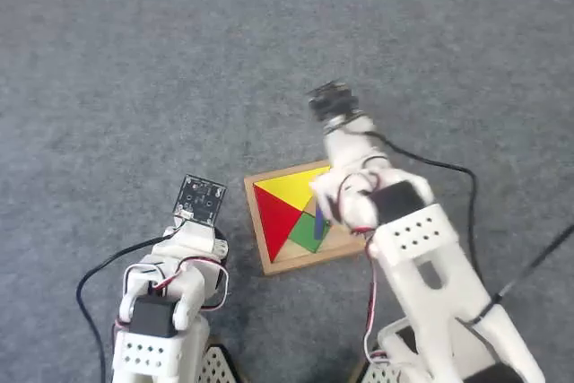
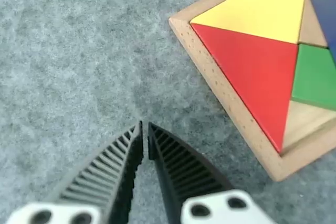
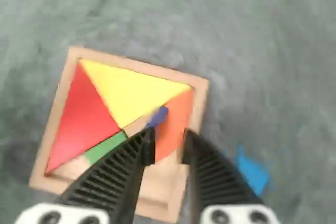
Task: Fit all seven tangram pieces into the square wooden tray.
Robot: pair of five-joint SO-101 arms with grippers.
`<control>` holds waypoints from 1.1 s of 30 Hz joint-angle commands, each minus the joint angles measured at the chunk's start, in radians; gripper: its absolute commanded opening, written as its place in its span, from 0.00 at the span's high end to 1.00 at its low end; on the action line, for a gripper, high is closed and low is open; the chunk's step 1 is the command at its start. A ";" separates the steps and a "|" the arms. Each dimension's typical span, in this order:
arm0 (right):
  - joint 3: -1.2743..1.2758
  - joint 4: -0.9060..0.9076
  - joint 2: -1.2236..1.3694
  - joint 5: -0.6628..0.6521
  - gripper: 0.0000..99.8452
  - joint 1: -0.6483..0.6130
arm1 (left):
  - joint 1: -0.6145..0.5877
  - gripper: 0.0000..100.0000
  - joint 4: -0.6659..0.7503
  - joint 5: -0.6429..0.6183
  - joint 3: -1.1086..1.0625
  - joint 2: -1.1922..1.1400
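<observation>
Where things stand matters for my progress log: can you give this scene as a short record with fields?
container: square wooden tray on grey carpet
inside it: yellow triangle, red triangle, green piece, orange piece, dark blue piece; some bare wood
beside it: blurred light blue shape on carpet
left gripper: shut, over carpet beside tray
right gripper: open, empty, above tray

Several tangram pieces lie in the tray on the carpet.

Both arms are white printed shells with black servos, thin red-white-black wiring, plus black ribbed gripper fingers.
</observation>
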State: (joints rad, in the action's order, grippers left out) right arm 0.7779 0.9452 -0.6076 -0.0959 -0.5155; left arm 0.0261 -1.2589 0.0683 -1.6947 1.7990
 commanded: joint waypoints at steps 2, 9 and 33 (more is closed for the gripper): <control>-0.051 -0.050 -0.007 -0.023 1.00 -0.147 | -0.003 0.98 -0.003 0.003 0.010 0.018; -0.121 -0.067 0.228 -0.087 0.99 -0.211 | -0.003 0.98 -0.003 0.003 0.010 0.018; -0.098 -0.143 0.404 -0.089 0.99 -0.016 | -0.003 0.98 -0.003 0.003 0.010 0.018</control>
State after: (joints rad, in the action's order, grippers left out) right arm 0.6813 0.8255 -0.1979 -0.1695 -0.5524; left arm 0.0276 -1.2589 0.0683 -1.6947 1.7990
